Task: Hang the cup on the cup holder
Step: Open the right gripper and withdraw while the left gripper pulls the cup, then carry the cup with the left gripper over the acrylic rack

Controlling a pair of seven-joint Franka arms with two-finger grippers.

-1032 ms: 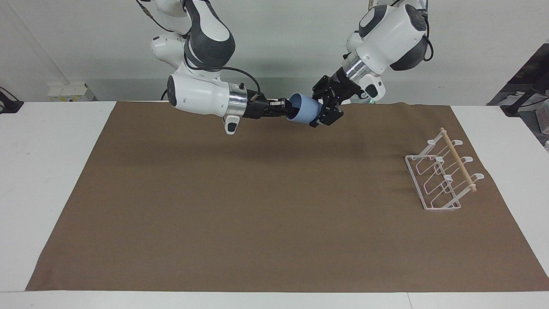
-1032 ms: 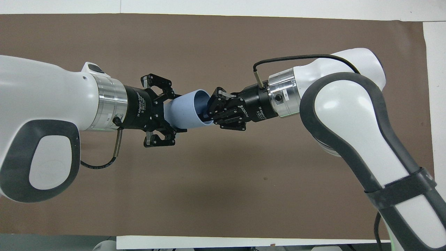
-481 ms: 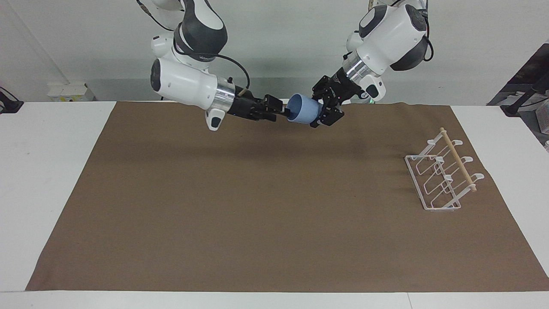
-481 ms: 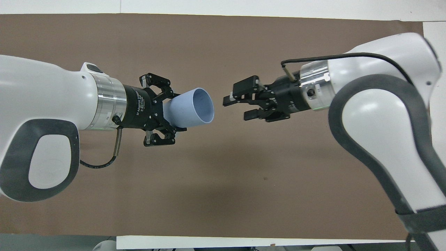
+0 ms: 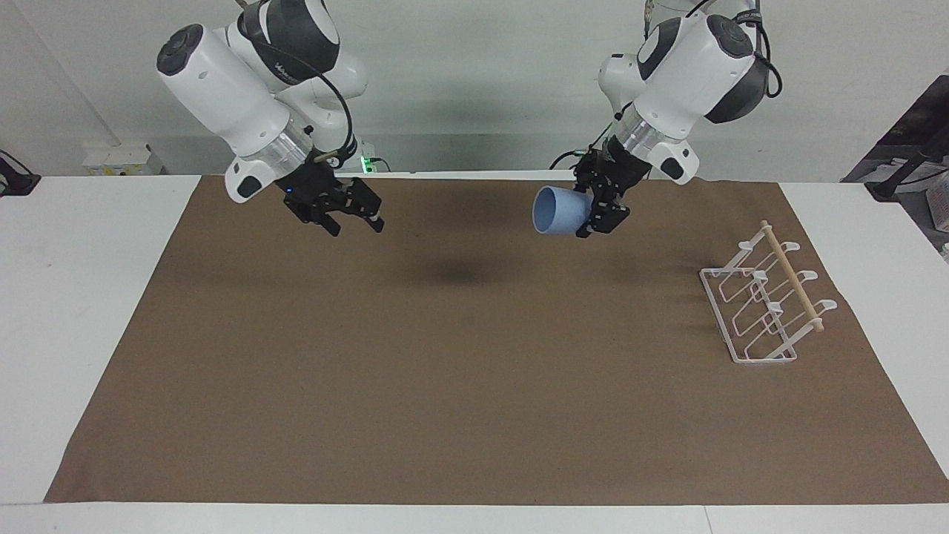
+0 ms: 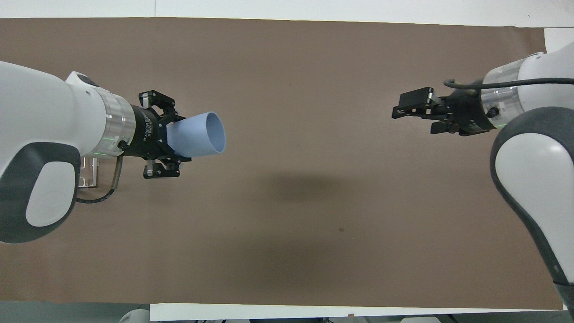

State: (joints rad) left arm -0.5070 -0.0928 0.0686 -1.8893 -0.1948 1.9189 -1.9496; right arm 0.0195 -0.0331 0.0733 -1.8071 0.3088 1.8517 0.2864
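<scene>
My left gripper [image 5: 595, 211] is shut on the base end of the light-blue cup [image 5: 557, 211] and holds it on its side in the air, mouth toward the right arm's end of the table. In the overhead view the left gripper [image 6: 176, 140] and the cup [image 6: 199, 134] are over the brown mat. My right gripper [image 5: 358, 220] is open and empty, raised over the mat near its own end; it also shows in the overhead view [image 6: 412, 121]. The white wire cup holder [image 5: 767, 304] with its wooden dowel stands empty at the left arm's end, mostly hidden under the left arm in the overhead view.
A brown mat [image 5: 474, 371] covers most of the white table [image 5: 81, 297]. A dark stand and boxes sit off the table's edge at the left arm's end [image 5: 916, 163].
The right gripper let go of the cup's rim, opened and drew back toward its own end. The left arm carried the cup toward the cup holder's end and a little lower.
</scene>
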